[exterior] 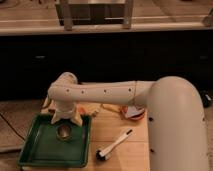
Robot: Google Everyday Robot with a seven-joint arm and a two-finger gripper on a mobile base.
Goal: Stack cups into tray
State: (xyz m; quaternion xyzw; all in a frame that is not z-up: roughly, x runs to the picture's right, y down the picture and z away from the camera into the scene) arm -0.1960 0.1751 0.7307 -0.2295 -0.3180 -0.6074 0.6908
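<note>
Camera view: we see gripper (65,121) over tray (37,150), jaws spread open, cup (64,132) loose at its tips. We judge a skewed closing could clip and tip it.

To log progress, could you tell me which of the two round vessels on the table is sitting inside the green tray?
The small tan cup, in the tray directly below the gripper; the orange-and-white dish sits outside on the table.

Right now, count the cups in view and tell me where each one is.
1. The cup sits in the tray, toward its far end, just below the pincer. More could be hidden behind the arm.
</note>
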